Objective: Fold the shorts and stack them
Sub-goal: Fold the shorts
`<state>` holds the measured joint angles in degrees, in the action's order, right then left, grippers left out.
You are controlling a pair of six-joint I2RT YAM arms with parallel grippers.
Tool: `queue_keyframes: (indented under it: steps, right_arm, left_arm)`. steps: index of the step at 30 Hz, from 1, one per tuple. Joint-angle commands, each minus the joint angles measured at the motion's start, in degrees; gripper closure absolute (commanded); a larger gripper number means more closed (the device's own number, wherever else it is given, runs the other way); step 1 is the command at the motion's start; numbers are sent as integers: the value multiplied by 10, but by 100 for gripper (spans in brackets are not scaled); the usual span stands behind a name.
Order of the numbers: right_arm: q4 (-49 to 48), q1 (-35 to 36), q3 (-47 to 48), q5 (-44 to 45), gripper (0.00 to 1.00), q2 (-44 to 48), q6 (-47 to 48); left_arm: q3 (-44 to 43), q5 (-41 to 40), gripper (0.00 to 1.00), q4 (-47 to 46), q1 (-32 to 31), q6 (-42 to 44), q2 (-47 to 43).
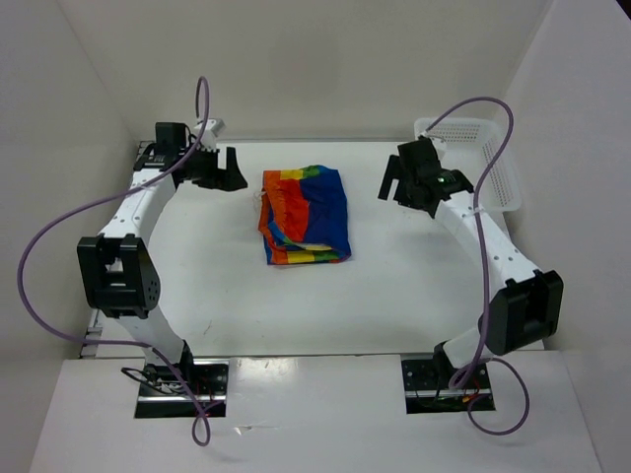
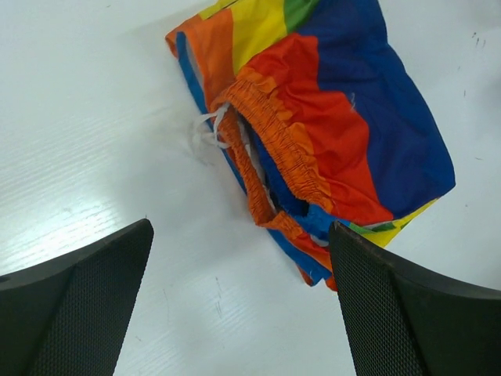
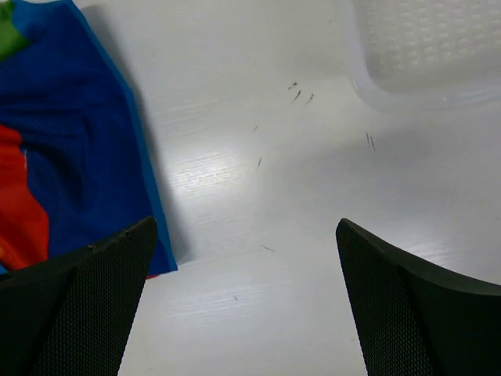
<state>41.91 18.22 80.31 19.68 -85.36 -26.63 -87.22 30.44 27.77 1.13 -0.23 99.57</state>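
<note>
**Item 1, the shorts** (image 1: pixel 306 217): One pair in soft cloth, striped blue, red, orange, yellow and green. They are folded into a compact, roughly rectangular bundle. It lies flat on the white surface (image 1: pixel 394 296), around the middle and somewhat toward the far side, between the two arms. The blue panel is uppermost on the right half, with red and orange to its left. The left wrist view shows a gathered orange elastic waistband (image 2: pixel 278 145) open along the bundle's edge. A white drawstring (image 2: pixel 210 129) spills from it onto the surface.

**Item 2, left pincer** (image 1: pixel 222 169): Black, with its fingers (image 2: pixel 86 301) spread wide apart and nothing between them. It sits just left of the shorts and does not touch them.

**Item 3, right pincer** (image 1: pixel 397 182): Black, with its fingers (image 3: pixel 78 305) likewise spread and empty. It sits to the right of the shorts, clear of the cloth, and its wrist view catches the blue edge of the bundle at the left.

**Item 4, basket** (image 1: pixel 493 158): White perforated plastic, at the far right corner of the surface beside the right arm, well apart from the shorts.
</note>
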Motion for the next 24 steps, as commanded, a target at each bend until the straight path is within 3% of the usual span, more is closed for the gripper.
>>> queue_keyframes:
  steps: [1, 3, 7, 14, 20, 24]
  right_arm:
    - [16, -2, -27, 26, 0, 78, -20]
    - [11, -2, -36, 26, 0, 98, -25]
    - [16, -7, -57, 38, 0, 129, -33]
    - [22, -68, -75, -18, 0, 176, -39]
    - [22, -82, -81, 19, 0, 213, -44]
    - [29, -106, -75, 38, 0, 234, -49]
  left_arm:
    - [6, 0, 1, -3, 21, 2, -39]
    - [14, -19, 1, 2, 27, 2, -46]
    - [34, -141, 1, 48, 34, 2, -59]
    - [84, -344, 1, 60, 34, 2, -122]
    - [90, -375, 1, 65, 34, 2, -127]
    - [106, -340, 1, 54, 40, 2, -127]
